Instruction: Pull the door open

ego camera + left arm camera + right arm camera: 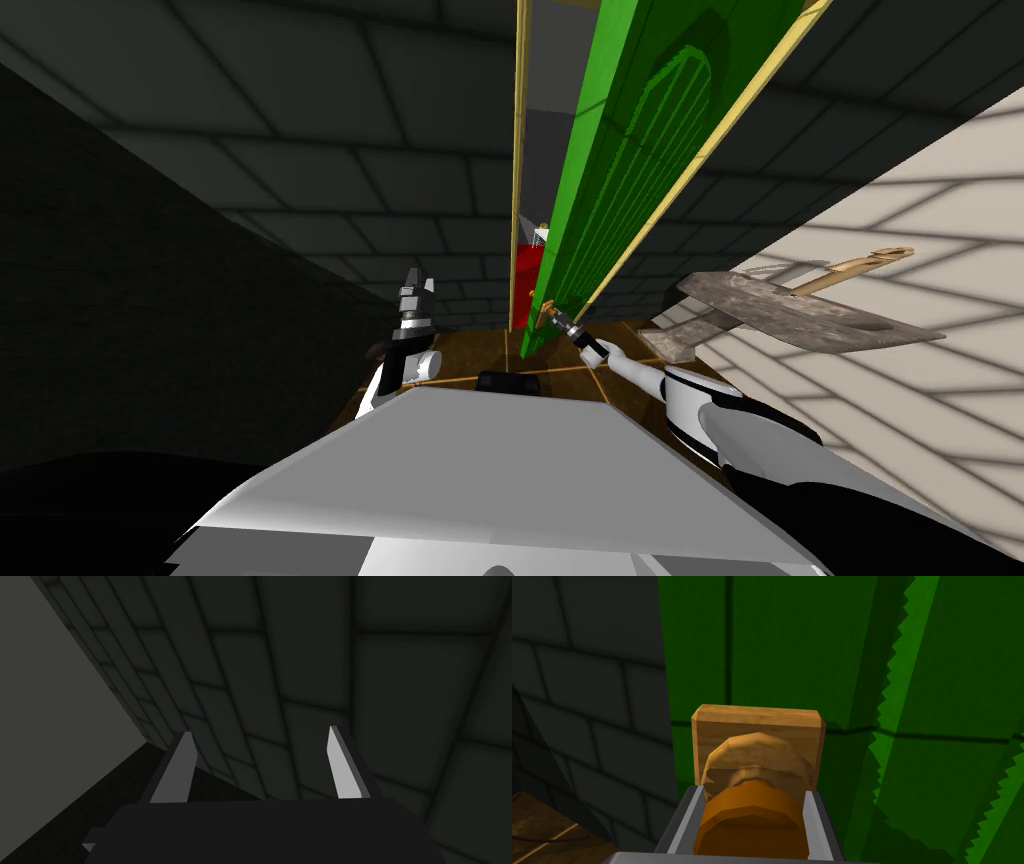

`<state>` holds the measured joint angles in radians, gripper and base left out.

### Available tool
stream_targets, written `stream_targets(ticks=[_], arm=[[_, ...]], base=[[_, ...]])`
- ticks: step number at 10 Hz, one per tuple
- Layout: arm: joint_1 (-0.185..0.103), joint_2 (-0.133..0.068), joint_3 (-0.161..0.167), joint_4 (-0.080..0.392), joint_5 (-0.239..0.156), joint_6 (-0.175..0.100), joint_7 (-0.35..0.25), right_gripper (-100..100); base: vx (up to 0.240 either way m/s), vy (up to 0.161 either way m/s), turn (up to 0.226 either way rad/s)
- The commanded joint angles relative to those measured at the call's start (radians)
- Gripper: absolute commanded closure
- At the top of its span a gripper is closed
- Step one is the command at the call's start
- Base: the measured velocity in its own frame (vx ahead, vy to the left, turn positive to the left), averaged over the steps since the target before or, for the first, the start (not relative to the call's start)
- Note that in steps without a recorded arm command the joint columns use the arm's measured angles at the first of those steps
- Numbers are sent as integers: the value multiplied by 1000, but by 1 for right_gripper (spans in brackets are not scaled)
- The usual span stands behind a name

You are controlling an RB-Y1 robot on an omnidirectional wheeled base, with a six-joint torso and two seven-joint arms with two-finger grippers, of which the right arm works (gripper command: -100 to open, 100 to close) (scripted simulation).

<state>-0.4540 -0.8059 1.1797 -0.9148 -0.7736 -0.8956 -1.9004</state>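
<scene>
**Since the knob's clamped, it's all down to the pull now**

Since the job is a pull, the grip makes sense. The right claw (754,792) has its two fingers pressed on either side of the round orange-brown knob (744,821), which sits deep between them, nearly back at the claw's body. That's a solid hold, and I'd guess it won't slide off when the arm hauls back. The knob sticks out of a small wooden plate (757,723) on the green door (640,150), right by the door's free edge, so the pull gets the most swing.

From the head cam the door looks ajar already. There's a gap between its edge and the yellow frame (519,150), with something red (526,272) showing through. So I'd call it partly open, with more swing to go.

Pose-wise, the right arm (640,372) is stretched out forward and inward, forearm about in line with the knob, so it has plenty of room to draw back toward the chest.

The left claw (259,731) is idle, raised and pointed at the dark brick wall (300,651), with its fingers spread apart and nothing between them.
</scene>
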Motion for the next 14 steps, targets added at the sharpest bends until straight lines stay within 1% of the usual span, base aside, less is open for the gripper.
stream_targets(ticks=[1, 2, 3, 6, 7, 9, 10, 11, 14], arm=[[-1, -7, 9, 9, 12, -20, -17, 100], [-2, -8, 12, 11, 16, -26, -21, 100], [-3, -12, 17, 16, 23, -38, -31, 100], [-5, -25, 35, 34, 49, -78, -65, 100], [-7, -31, 44, 42, 60, -97, -81, 100], [-8, -39, 54, 51, 74, -120, -100, 100], [-6, -39, 50, 43, 69, -107, -89, 100], [-5, -42, 59, 51, 73, -123, -98, 100], [-6, -50, 76, 70, 80, -157, -116, 100]], base=[[-95, -104, 137], [-125, -186, 135], [-143, -175, 138], [-175, -196, 141], [-176, -196, 181], [-167, -199, 127], [-72, -84, 29], [-77, -124, 176], [-127, -174, 130]])
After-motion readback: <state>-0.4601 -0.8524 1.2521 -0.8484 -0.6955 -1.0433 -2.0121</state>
